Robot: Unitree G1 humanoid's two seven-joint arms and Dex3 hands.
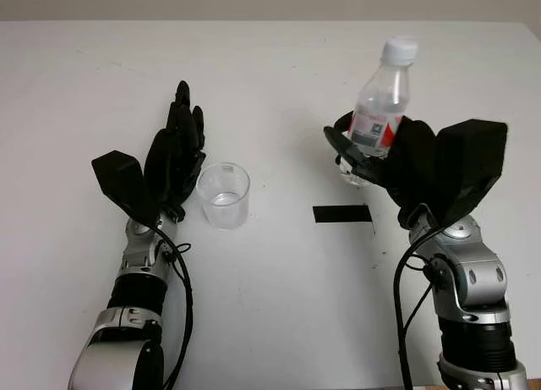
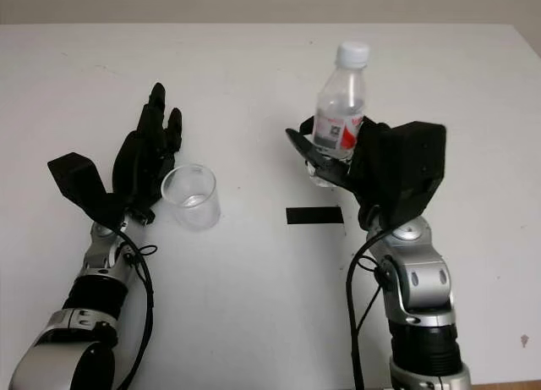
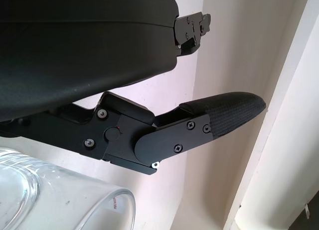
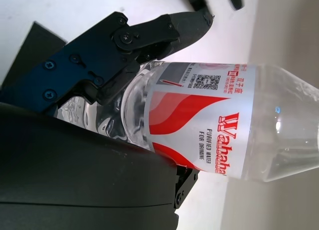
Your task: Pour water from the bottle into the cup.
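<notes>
Plastic bottle (image 1: 382, 102) capped, gripped low by right hand (image 1: 397, 157); left hand (image 1: 173, 153) open beside cup (image 1: 224, 195). Risk: no flow, top-heavy slip.

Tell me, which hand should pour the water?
The right hand: it already grips the water bottle. The left hand is open beside the clear cup.

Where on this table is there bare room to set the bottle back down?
Bare table lies between the two forearms, below the black tape mark, and across the far edge beyond both hands. It is crowded beside the cup, where the open left hand stands close, and around the right hand gripping the bottle.
</notes>
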